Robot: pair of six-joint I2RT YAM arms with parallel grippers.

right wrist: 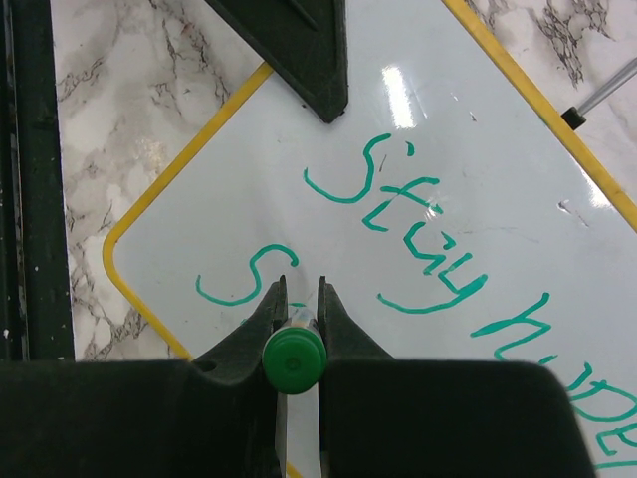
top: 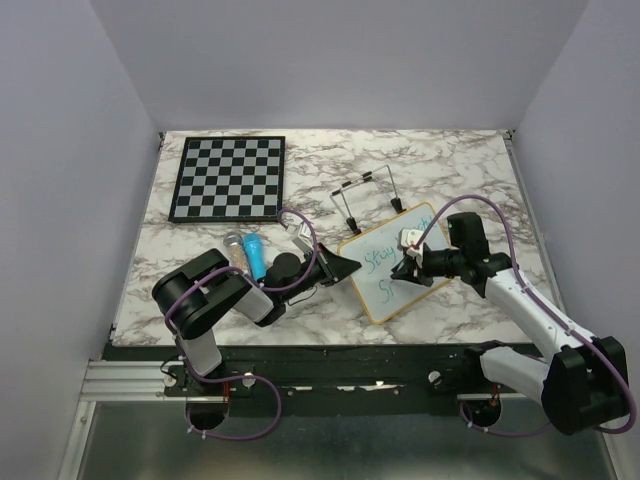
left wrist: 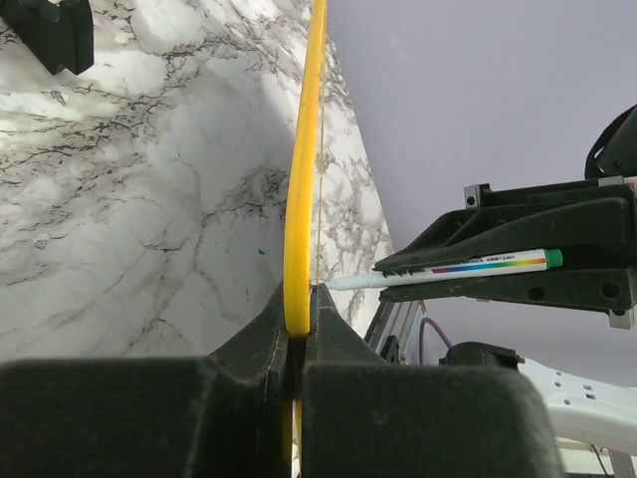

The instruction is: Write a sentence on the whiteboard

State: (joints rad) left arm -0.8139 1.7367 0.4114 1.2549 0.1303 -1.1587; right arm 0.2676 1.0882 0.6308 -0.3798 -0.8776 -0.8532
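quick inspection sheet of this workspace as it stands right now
surface: marble-pattern table
job's things: whiteboard with yellow frame, set at an angle; sentence in green, first line starts "Stay", second line "S" and the start of another letter
clutter: chessboard far left; blue cylinder and silver cylinder by the left arm; wire stand behind the board
grippers: left gripper shut on the whiteboard's edge; right gripper shut on the marker, tip at the board
cables: purple cables loop off both arms
surroundings: plain grey walls; nothing else seen
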